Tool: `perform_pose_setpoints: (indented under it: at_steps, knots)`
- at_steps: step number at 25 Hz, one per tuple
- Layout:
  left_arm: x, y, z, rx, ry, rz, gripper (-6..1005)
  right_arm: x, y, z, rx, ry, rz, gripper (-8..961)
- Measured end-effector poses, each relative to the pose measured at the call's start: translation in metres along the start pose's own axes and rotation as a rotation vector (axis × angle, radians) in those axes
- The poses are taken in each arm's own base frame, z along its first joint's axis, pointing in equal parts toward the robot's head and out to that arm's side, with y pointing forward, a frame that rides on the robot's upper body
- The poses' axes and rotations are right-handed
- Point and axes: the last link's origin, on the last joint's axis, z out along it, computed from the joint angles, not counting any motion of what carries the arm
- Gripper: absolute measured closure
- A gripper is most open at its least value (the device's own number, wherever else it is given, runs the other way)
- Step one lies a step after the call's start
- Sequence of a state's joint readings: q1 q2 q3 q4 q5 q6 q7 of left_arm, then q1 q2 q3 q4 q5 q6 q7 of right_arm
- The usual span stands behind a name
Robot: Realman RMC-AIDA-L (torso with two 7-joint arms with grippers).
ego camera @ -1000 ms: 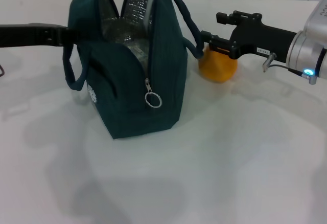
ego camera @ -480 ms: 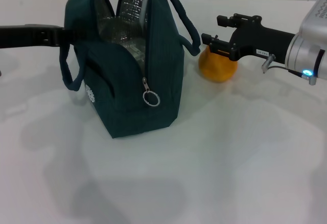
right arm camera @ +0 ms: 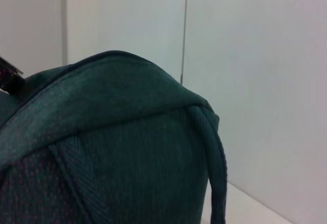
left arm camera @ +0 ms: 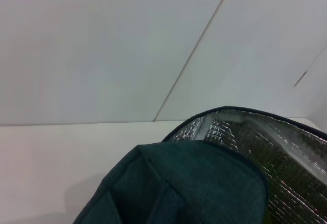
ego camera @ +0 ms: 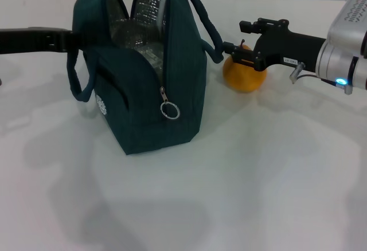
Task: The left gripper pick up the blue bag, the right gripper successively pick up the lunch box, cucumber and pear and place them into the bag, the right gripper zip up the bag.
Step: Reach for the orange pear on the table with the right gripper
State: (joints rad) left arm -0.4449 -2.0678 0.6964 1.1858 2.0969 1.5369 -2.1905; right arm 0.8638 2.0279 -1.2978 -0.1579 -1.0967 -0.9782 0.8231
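The dark teal-blue fabric bag [ego camera: 143,73] with its silver foil lining stands upright on the white tabletop [ego camera: 229,193], its zipper undone and its mouth gaping upward, so things can be dropped in from above. The black left gripper [ego camera: 67,40] reaches in from the robot's left and meets the bag at its upper side, apparently holding it steady and open; the fabric hides its fingers, so I cannot tell how they stand. The left wrist view shows the bag's dark top and foil interior close below.

The black two-fingered right gripper [ego camera: 234,50] lies level at the small orange-yellow pear [ego camera: 244,74], which rests on the tabletop just beside the bag's right wall, under the loop handle [ego camera: 207,27]. The fingers sit parted a little around the pear's top near its stem, but the pear's body still rests on the tabletop and a firm grip is not evident. Its wrist view is partly filled by the bag's side and handle.

Neither lunch box nor cucumber shows outside the bag; whether they lie inside cannot be seen. The metal ring zipper pull [ego camera: 170,110] hangs low on the near end, so zipping seems still ahead, and the pear looks like the step in hand.
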Motion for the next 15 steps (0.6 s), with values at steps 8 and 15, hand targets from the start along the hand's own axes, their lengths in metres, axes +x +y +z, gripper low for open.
perform_pose_setpoints:
  at_steps: [8, 15]
  knots:
    - [0.0004, 0.0001, 0.0002, 0.000, 0.001, 0.001, 962, -0.0014, 0.0013, 0.0025, -0.013, 0.009, -0.018, 392]
    - [0.0014, 0.0004, 0.0006, -0.001, 0.003, 0.003, 962, -0.0003, 0.0038, 0.0044, -0.029, 0.028, -0.043, 649]
